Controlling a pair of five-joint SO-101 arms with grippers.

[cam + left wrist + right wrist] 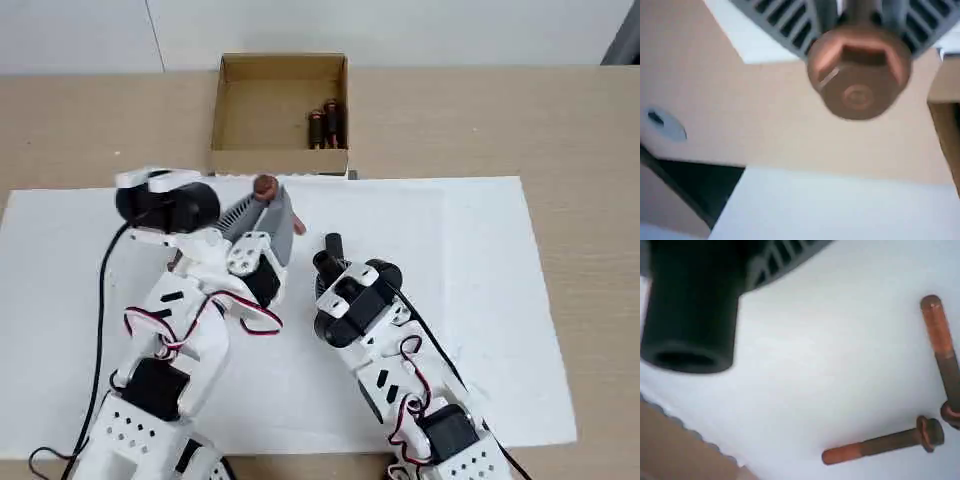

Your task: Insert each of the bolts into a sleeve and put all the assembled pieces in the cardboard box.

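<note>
At the left of the white sheet (480,280), the left hand (268,198) sits near the sheet's far edge, just short of the front wall of the cardboard box (280,160). Its grey fingers are clamped on a bolt (265,185). The copper hex head sticks out past the fingertips toward the box, and the shank is hidden btwn the fingers. In the left wrist view the bolt (857,75) head is close up w/ the ribbed fingers on either side and the tan tabletop behind it. The box stands on the bare wooden surface (580,120) beyond the sheet, open side up, w/ the assembled pieces (326,126) lying together against its right wall. There are prob. two or three; the count is hard to make out. Right of the left hand and close beside it, the right hand (335,262) is closed around a black sleeve (331,244), held over the sheet. The right wrist view shows the sleeve (690,315) w/ its open bore facing out. Farther off, two loose bolts lie flat on the sheet, one (885,442) and the other (941,350), heads close together and shanks pointing apart.
</note>
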